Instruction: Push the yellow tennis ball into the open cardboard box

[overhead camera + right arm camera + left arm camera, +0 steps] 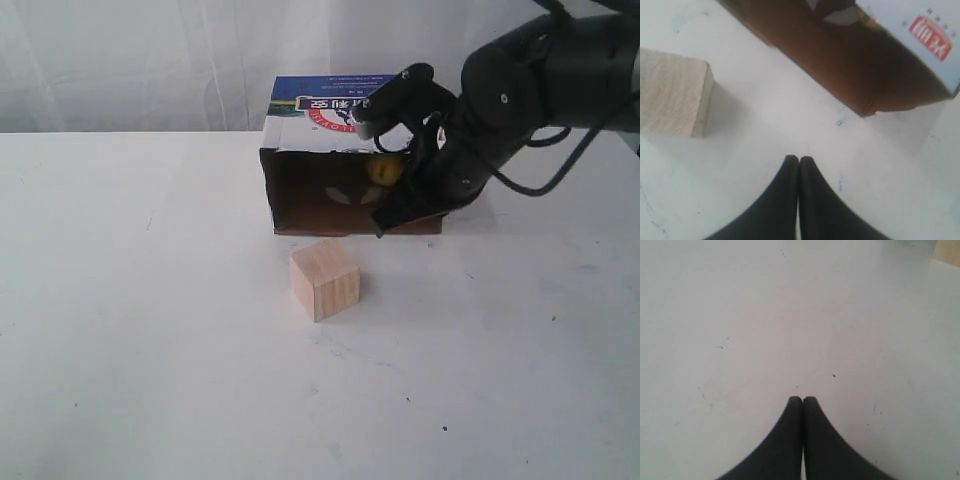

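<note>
I read both pincers clenched on nothing, the left gripper (802,399) over the table (790,315), the right gripper (799,158) just before the open cardboard box (300,195), the yellow tennis ball (384,168) inside its mouth.

Black right gripper (799,159) fingertips pressed together over white table (790,120), pale wooden cube (672,92) beside, open brown cardboard box (850,65) beyond
</note>
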Robot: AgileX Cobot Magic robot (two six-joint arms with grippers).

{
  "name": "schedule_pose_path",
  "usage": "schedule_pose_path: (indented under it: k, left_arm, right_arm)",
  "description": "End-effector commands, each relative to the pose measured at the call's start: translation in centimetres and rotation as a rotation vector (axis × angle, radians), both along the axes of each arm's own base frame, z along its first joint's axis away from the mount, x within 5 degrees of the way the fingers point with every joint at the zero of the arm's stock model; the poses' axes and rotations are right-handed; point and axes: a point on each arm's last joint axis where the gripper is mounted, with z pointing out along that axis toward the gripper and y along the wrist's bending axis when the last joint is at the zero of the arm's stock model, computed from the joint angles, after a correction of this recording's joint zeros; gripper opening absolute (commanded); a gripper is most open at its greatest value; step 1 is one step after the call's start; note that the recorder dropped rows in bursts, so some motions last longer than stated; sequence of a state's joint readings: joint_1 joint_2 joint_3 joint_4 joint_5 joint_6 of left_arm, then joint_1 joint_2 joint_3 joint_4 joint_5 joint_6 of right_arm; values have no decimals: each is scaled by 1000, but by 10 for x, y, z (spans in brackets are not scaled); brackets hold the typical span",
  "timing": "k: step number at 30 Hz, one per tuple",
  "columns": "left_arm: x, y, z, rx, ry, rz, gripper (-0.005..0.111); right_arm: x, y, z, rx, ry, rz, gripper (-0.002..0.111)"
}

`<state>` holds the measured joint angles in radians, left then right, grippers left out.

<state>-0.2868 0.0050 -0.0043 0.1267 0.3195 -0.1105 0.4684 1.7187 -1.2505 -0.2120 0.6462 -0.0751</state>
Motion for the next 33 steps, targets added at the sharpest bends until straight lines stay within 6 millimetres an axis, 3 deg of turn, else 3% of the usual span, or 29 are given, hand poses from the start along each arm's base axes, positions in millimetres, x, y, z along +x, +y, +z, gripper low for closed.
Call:
schedule_pose_path:
  k: [1, 11, 22, 33]
  left_arm:
    - [-1, 0, -3, 9, 15, -5, 0]
    - [-1, 0, -3, 9, 15, -5, 0]
    - [-1, 0, -3, 9, 15, -5, 0]
    - [-1, 0, -3, 9, 15, -5, 0]
  right_arm:
    - [-17, -6, -6, 71, -22, -36, 0]
    - [-76, -40, 1, 232, -108, -107, 0]
    - [-125, -68, -7, 488, -409, -135, 0]
    - [-196, -97, -8, 571, -570, -108, 0]
